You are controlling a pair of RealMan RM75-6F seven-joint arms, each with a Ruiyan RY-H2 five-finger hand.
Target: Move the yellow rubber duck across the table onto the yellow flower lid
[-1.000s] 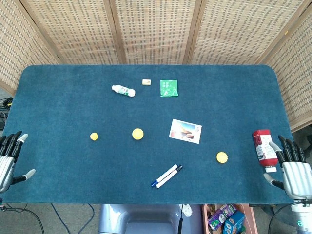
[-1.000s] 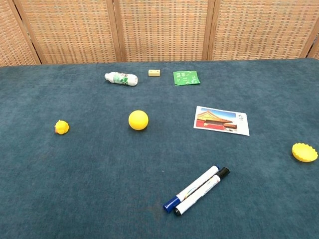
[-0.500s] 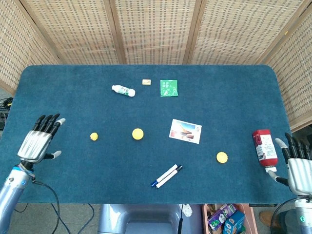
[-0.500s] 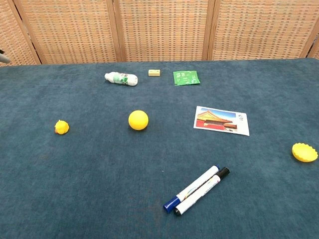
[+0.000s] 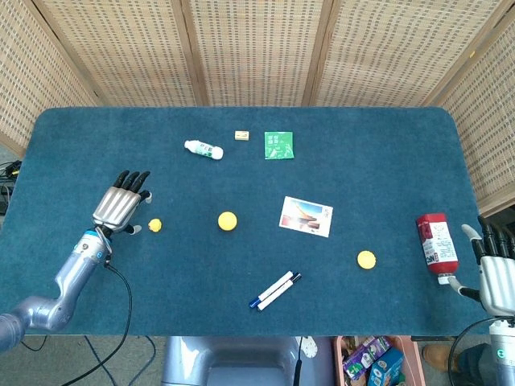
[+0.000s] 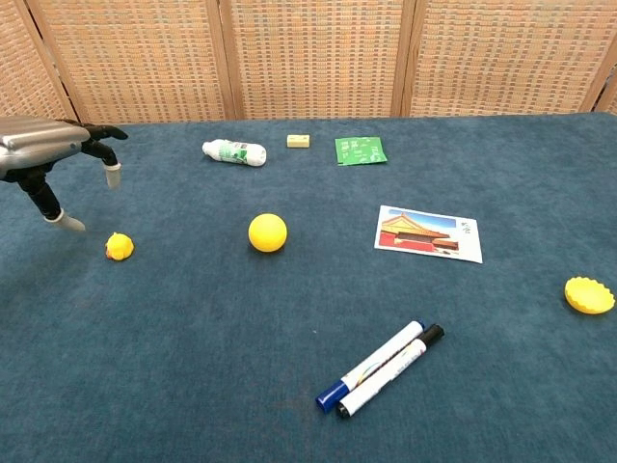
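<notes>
Since the earlier frames, my left hand (image 5: pixel 121 207) has swung in from the lower left edge of the frame and now hovers over the table (image 5: pixel 362 161) just left of the yellow rubber duck (image 5: pixel 154 225), fingers spread and holding nothing; in the chest view that left hand (image 6: pixel 53 159) enters at the upper left, fingertips pointing down, above and left of the duck (image 6: pixel 119 247) without touching it. My right hand (image 5: pixel 497 273) has slipped a little lower at the lower right corner of the head view, fingers apart and empty, just right of a red bottle (image 5: pixel 435 242) lying at the table's right edge. The duck sits at left centre of the head view, with a yellow ball (image 5: pixel 228 220) to its right. The yellow flower lid (image 5: pixel 366 259) lies well apart from the duck, at lower right of centre, and shows at the right edge of the chest view (image 6: pixel 589 294). Between ball and lid lie a postcard (image 5: pixel 306 216) and, lower down, two markers (image 5: pixel 275 290) side by side. Toward the top of the frame sit a small white bottle (image 5: pixel 203 149) on its side, a tan block (image 5: pixel 241 135) and a green packet (image 5: pixel 278 145).
</notes>
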